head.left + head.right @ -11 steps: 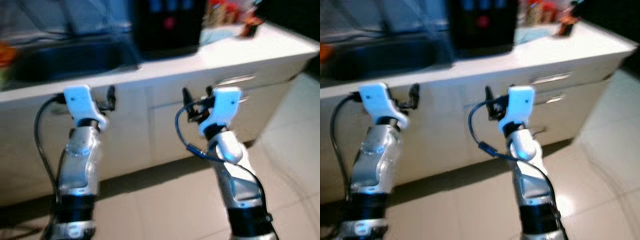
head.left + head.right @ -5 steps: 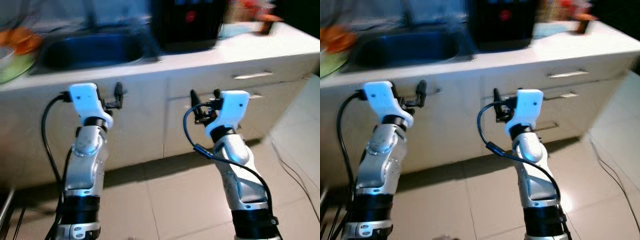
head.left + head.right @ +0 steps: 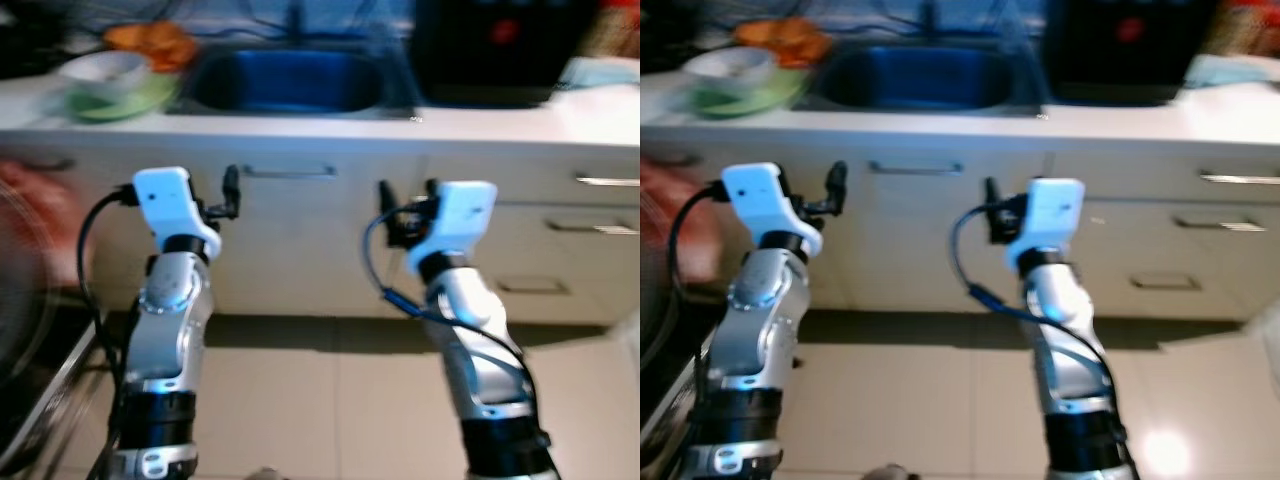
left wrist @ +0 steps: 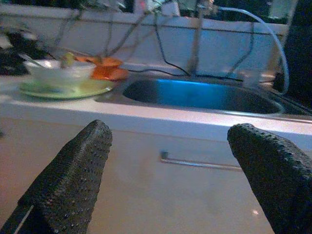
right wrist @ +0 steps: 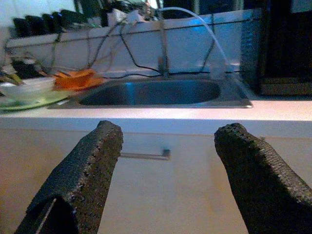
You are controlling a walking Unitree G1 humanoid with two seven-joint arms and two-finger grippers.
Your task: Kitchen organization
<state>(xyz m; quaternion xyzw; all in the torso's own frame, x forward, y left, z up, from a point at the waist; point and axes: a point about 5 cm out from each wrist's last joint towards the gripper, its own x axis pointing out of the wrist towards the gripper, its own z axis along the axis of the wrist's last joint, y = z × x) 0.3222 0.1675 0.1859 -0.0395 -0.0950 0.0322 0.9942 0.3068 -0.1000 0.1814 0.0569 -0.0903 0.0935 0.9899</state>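
Observation:
A white counter point(image 3: 330, 125) with a steel sink point(image 3: 285, 82) runs across in front of me. Left of the sink a white bowl point(image 3: 103, 70) sits on a green plate point(image 3: 135, 100), with something orange point(image 3: 150, 40) behind them. My left gripper point(image 3: 225, 195) is raised before the cabinet front, open and empty. Beside it my right gripper point(image 3: 407, 195) is held at the same height, also open with nothing between its fingers. In both wrist views the sink point(image 4: 195, 95) and its tap point(image 5: 163, 48) lie ahead past the fingers.
A black appliance point(image 3: 495, 50) stands on the counter to the right of the sink. The cabinet below the sink has a bar handle point(image 3: 288, 172), and drawers with handles point(image 3: 607, 181) lie to the right. A blurred reddish shape point(image 3: 35, 200) and a dark rack point(image 3: 40, 400) are at left. The floor is tiled.
The camera has swung left: the sink has shifted to the centre and the bowl and green plate have come into view. Both arms keep their raised pose, grippers open.

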